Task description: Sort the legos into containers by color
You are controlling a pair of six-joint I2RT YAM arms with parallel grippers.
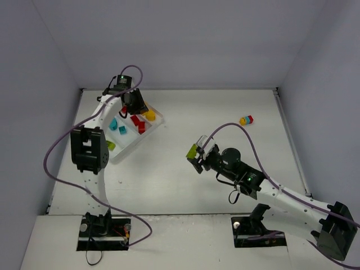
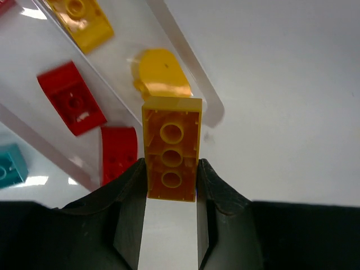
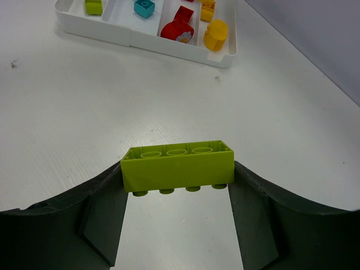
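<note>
Two oblongs: yellow brick [image 2: 171, 149], lime brick [image 3: 177, 167]

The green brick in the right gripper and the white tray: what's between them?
Nothing: the right wrist view shows bare white table between the lime green plastic brick, held in the right gripper, and the shallow white plastic tray.

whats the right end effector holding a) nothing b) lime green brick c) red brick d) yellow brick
B: the right wrist view shows a lime green brick clamped lengthwise in the right end effector; the yellow brick is in the left end effector.
</note>
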